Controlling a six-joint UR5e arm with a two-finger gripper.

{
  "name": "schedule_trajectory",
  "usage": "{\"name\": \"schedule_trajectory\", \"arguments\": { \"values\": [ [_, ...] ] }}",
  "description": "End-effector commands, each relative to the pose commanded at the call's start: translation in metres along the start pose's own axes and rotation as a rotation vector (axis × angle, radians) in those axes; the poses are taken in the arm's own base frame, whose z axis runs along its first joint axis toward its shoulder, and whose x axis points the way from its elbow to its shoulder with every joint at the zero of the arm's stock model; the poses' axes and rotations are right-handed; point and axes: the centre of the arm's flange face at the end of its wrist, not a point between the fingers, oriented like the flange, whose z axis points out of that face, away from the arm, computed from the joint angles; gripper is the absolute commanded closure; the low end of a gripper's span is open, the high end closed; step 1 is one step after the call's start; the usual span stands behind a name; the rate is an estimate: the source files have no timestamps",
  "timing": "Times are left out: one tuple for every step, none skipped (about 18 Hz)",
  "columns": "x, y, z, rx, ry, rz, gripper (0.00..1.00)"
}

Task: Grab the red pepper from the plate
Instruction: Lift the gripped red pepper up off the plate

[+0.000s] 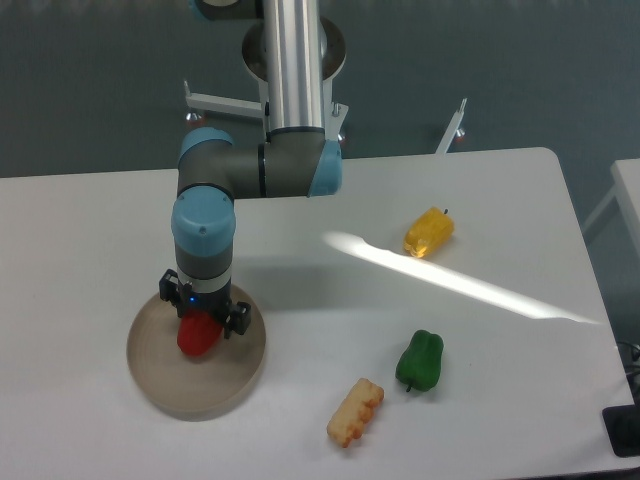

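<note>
My surface is a white top with rounded corners, crossed by a bright streak of light running from its middle toward the right edge. Directly on it lie the plate at the front left, a yellow pepper toward the back right, a green pepper in front of that, and a ridged tan toy food just left of the green pepper.

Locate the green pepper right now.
The green pepper lies on the white table at the lower right of the camera view, just right of the tan waffle-like toy and below the yellow pepper.
</note>
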Motion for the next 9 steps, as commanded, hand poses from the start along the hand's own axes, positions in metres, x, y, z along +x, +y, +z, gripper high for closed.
{"name": "schedule_trajectory", "arguments": {
  "values": [
    [0.000, 0.000, 0.000, 0.000, 0.000, 0.002, 0.33],
    [0.000, 0.000, 0.000, 0.001, -0.001, 0.002, 0.34],
    [0.000, -0.001, -0.002, 0.004, -0.002, 0.001, 0.37],
    [0.000, -0.001, -0.002, 0.004, -0.002, 0.002, 0.39],
    [0.000, -0.001, -0.003, 0.005, -0.003, 0.002, 0.41],
    [0.000, -0.001, -0.004, 0.007, -0.003, 0.004, 0.44],
    [-0.001, -0.001, -0.005, 0.008, -0.004, 0.003, 0.45],
    [-0.001, -0.001, -0.007, 0.011, -0.005, 0.005, 0.45],
    [-0.001, -0.004, -0.014, 0.023, -0.013, 0.013, 0.45]
  ]
}}
